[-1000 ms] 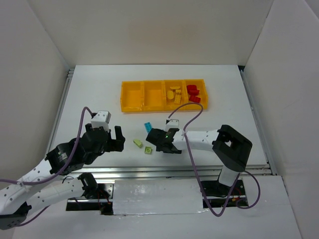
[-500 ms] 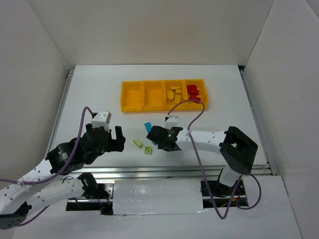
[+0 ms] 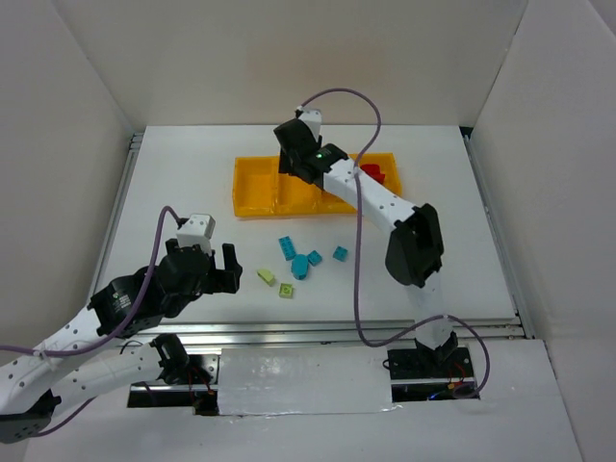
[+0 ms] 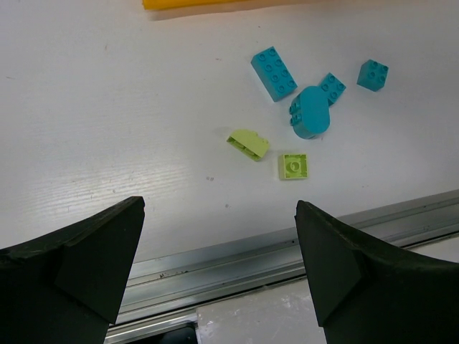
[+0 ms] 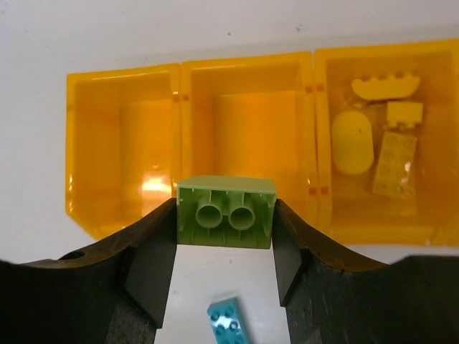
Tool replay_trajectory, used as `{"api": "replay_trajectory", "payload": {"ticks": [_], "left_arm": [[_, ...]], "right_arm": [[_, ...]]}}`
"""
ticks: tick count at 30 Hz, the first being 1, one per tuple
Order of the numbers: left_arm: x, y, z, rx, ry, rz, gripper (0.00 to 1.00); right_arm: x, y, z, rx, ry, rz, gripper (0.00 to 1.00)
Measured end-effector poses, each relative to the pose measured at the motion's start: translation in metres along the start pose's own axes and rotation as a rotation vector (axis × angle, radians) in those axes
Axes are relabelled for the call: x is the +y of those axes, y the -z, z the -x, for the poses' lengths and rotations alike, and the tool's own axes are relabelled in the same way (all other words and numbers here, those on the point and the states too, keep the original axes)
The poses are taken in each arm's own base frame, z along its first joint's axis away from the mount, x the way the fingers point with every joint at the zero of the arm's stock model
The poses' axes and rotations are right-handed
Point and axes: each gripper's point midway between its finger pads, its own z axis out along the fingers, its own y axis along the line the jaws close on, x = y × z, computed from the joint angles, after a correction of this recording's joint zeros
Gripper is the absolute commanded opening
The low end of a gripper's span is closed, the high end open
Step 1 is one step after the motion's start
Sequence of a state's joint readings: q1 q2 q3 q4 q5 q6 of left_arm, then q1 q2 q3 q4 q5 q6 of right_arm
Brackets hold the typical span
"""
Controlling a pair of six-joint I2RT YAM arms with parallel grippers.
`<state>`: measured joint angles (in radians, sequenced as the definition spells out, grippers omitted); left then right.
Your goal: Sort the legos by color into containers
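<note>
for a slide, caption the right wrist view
Right gripper holds a pale green brick at the orange-yellow tray, yellow bricks inside.

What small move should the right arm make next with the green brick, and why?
Probably ease the right gripper slightly forward before releasing. It is shut on the pale green brick, which appears to hang over the near rim of an empty compartment, not clearly inside it. Yellow bricks occupy the neighbouring one.

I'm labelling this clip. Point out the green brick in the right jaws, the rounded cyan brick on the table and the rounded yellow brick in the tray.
green brick (image 5: 226, 221): right wrist view, hollow underside.
rounded cyan brick (image 4: 310, 122): left wrist view, smooth oval face.
rounded yellow brick (image 5: 351, 143): right wrist view, smooth oval face.
</note>
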<state>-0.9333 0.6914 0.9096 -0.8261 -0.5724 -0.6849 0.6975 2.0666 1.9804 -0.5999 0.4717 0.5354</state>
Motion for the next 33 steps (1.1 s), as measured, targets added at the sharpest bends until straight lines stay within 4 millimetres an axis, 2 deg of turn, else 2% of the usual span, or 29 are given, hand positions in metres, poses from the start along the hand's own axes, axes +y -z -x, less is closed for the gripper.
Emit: {"api": "replay_trajectory", "payload": {"ticks": [2,4,7,10,11,12,13,18,21,23,25,27,30,32,33], "left_arm": [[0.0,0.0,0.0,0.001,-0.001,0.0,1.0],[0.0,0.0,0.0,0.001,-0.001,0.0,1.0],[0.0,0.0,0.0,0.0,-0.001,-0.002,1.0],[-0.001,0.001,0.0,-0.001,-0.001,-0.006,1.0],[-0.001,0.001,0.0,-0.003,0.0,-0.007,0.99],[-0.001,0.001,0.0,-0.004,0.0,-0.008,1.0],[-0.001,0.002,0.0,-0.004,0.0,-0.008,0.99],[-0.001,0.001,0.0,-0.003,0.0,-0.007,1.0],[0.0,0.0,0.0,-0.002,0.006,0.005,1.0],[0.0,-0.002,-0.002,0.005,0.031,0.019,1.0],[-0.003,-0.006,-0.005,0.02,0.065,0.031,0.99],[-0.008,-0.014,-0.009,0.041,0.11,0.048,1.0],[-0.016,-0.033,-0.024,0.096,0.167,0.1,1.0],[-0.024,-0.049,-0.033,0.129,0.208,0.138,1.0],[-0.027,-0.056,-0.039,0.148,0.224,0.157,1.0]], "right_arm": [[0.008,-0.023,0.003,-0.004,0.036,-0.007,0.02],[0.013,-0.041,-0.001,0.001,0.069,-0.015,0.07],[0.009,-0.058,-0.009,0.013,0.113,-0.042,0.41],[0.002,-0.062,-0.011,0.017,0.137,-0.06,0.61],[0.0,-0.062,-0.01,0.016,0.14,-0.064,0.77],[-0.002,-0.063,-0.008,0.011,0.138,-0.07,0.83],[-0.004,-0.064,-0.006,0.01,0.143,-0.074,0.99],[-0.011,-0.061,-0.004,0.012,0.156,-0.079,1.0],[-0.019,-0.037,-0.013,0.035,0.177,-0.08,1.0],[-0.024,-0.004,-0.019,0.045,0.179,-0.072,1.0],[-0.029,0.039,-0.022,0.038,0.167,-0.046,1.0],[-0.038,0.096,-0.021,0.009,0.133,0.003,1.0],[-0.049,0.168,-0.022,-0.059,0.053,0.126,1.0],[-0.066,0.203,-0.028,-0.084,-0.001,0.187,1.0],[-0.073,0.211,-0.033,-0.084,-0.018,0.2,1.0]]}}
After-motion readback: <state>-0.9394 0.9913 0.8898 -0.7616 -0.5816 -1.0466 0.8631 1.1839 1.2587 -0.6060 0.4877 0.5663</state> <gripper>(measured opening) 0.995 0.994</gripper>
